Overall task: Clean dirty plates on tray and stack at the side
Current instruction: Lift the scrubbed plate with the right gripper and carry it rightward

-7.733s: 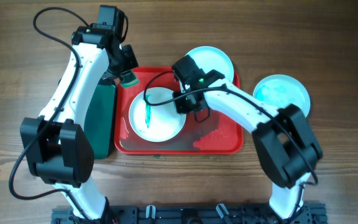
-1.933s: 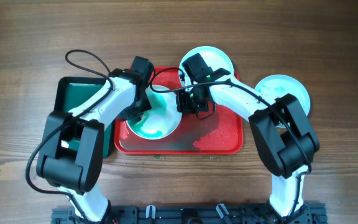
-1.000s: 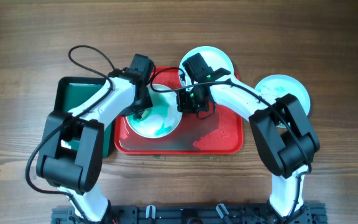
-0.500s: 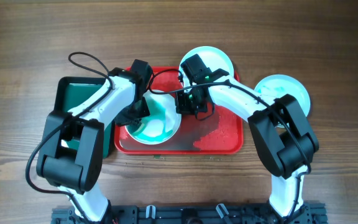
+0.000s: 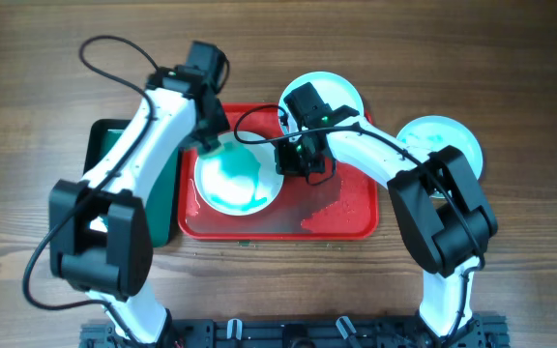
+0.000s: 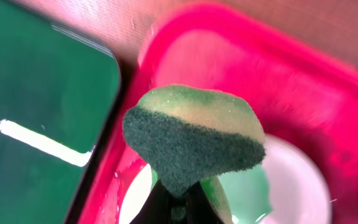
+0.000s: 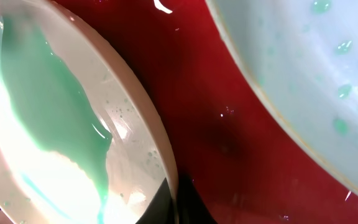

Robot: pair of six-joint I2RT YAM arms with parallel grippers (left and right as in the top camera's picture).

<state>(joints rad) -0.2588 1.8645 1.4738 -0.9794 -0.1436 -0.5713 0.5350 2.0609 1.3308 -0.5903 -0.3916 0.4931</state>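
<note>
- Brown wood-grain desk carries everything seen from overhead.
- At its centre lies the red tray, with wet patches on its floor.
- On the tray's left half rests the smeared plate, with a teal-green film spread over most of its middle.
- The right hand is at that plate's right edge. In the right wrist view its fingertips are narrowed onto the rim, pinching the plate.
- The left hand is clamped on a sponge, dark green face below and yellowish face above. The sponge is over the tray's far-left corner, by the plate's rim. Whether it touches anything cannot be told.
- A far plate overlaps the tray's far rim, partly on the desk, and green droplets dot it.
- An outer plate, tinted pale teal, lies on the bare desk to the right, apart from the tray.
- A dark green tray sits just beside the red tray's left side.
</note>
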